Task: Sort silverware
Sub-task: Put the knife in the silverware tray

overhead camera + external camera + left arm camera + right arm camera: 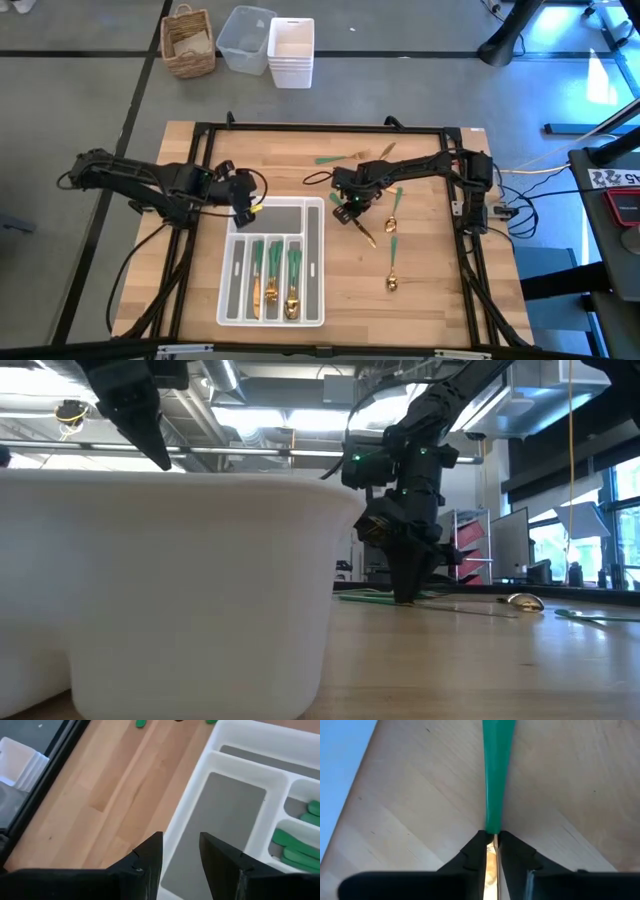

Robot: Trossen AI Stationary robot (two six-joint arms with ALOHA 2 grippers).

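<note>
The white organizer tray [312, 210] stands at the table's near middle, with several green-handled silverware pieces [272, 275] lying in its compartments. My left gripper [181, 845] hovers open and empty over the tray's far left corner [200, 785]. To the right of the tray my right gripper [492, 836] points down at the table and is shut on one silverware piece with a green handle [497, 770]; I cannot tell whether it is a fork, spoon or knife. In the low view that gripper [405, 595] has its fingertips down at the tabletop. My right gripper pinches the piece's thin gold neck [491, 851], just below where the green handle begins, between its two fingers. The fingers come steeply from above and stand on either side of the neck. The green handle runs away from the fingers close along the wood.
Loose silverware lies on the table: two spoons [392, 275] [395, 205] right of my right gripper and two pieces [330, 158] [385, 152] near the far edge. Beyond the table stand a wicker basket [190, 42], a clear bin [245, 38] and stacked white containers [292, 52].
</note>
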